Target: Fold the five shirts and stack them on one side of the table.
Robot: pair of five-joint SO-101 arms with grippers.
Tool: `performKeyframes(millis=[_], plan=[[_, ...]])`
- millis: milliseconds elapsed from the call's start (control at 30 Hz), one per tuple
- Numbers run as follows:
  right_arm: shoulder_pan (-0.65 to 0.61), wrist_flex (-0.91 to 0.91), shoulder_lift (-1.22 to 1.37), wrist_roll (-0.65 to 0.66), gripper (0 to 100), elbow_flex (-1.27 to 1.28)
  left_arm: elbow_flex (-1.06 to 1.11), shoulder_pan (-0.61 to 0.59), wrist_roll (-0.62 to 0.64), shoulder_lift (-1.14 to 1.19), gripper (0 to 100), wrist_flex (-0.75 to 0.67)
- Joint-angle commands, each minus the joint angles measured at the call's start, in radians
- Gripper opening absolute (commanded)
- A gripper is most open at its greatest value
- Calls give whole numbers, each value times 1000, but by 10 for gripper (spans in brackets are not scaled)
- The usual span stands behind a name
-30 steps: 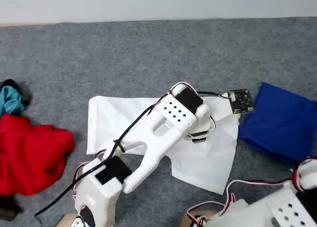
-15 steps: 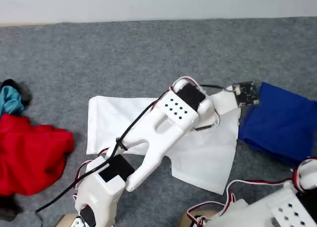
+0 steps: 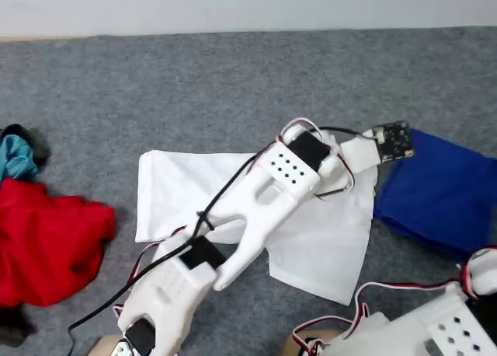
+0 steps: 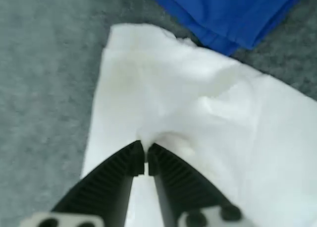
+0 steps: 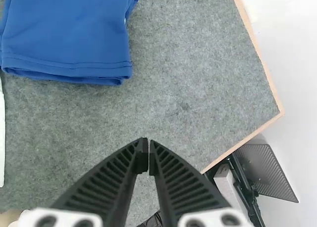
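At the middle of the grey table (image 3: 233, 84) lies the white shirt (image 3: 194, 189), spread out, its far edge just beside the folded blue shirt (image 3: 443, 193) at the right-hand side. The left arm (image 3: 264, 200) stretches across it, and the left gripper (image 4: 145, 155) has its jaws drawn almost together on a small pucker of white cloth near that edge. It seems to be a true pinch, though whether it takes one layer or two cannot be made out. The cloth looks thin, light and limp: it will likely sag from a single hold, bunch rather than hinge, and drag on the felt-like mat, so a hem or corner is a better grip than the open middle. The right gripper (image 5: 148, 150) hangs over bare mat beside the blue shirt, jaws closed on nothing. The arm covers much of the white shirt's middle, so its collar and sleeves are hard to place. The red shirt (image 3: 46, 239), the teal shirt (image 3: 15, 155) and a black garment (image 3: 19, 132) are heaped at the left edge, partly cut off.
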Motion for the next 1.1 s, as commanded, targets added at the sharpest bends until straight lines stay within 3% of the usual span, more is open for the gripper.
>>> performKeyframes(millis=[0, 200, 667, 733, 933, 1067], plan=[[-2, 35, -8, 8, 15, -6, -15, -17, 3, 32, 58, -41], [-2, 35, -8, 8, 15, -6, -38, -64, 3, 71, 168, -49], [-5, 25, -8, 8, 15, 46, -199, -201, -26, 149, 171, -34], [-5, 25, -8, 8, 15, 46, -254, -206, -26, 146, 171, 35], [-5, 24, -8, 5, 15, 46, -552, -146, -28, 155, 171, 416], [-5, 24, -8, 3, 15, 46, -506, -117, -11, 140, 170, 420]])
